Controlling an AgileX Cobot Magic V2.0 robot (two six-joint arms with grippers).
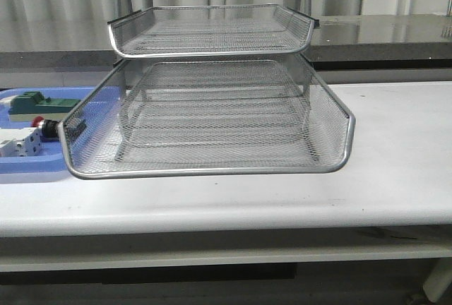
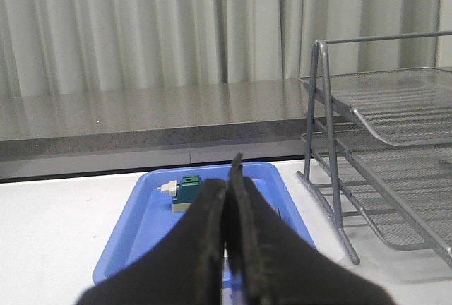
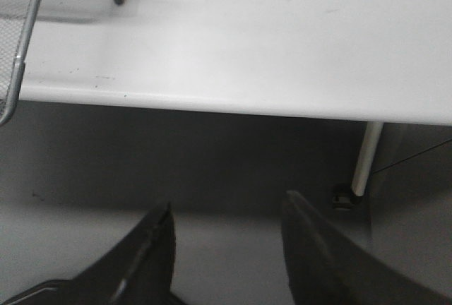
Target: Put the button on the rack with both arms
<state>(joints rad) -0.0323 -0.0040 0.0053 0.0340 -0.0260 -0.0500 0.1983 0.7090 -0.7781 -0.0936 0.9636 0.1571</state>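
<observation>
Button (image 1: 44, 126) lies on the blue tray (image 1: 42, 167) left of the rack (image 1: 212, 107), between a green block (image 1: 32, 102) and a white component (image 1: 18, 142). My left gripper (image 2: 229, 178) is pressed closed, empty. My right gripper (image 3: 226, 224) gapes, empty, beyond the table (image 1: 395, 171) edge.

Rack (image 1: 212, 107): silver wire mesh, shiny chrome rims and frame. Desk (image 1: 395, 164): smooth white, matt, faintly scuffed. Tray (image 2: 141, 234): glossy blue plastic. Left fingers (image 2: 212, 241): matt black, slightly rough. Counter behind (image 2: 141, 111): polished speckled grey. Curtain (image 2: 141, 22): pale pleated cloth.
</observation>
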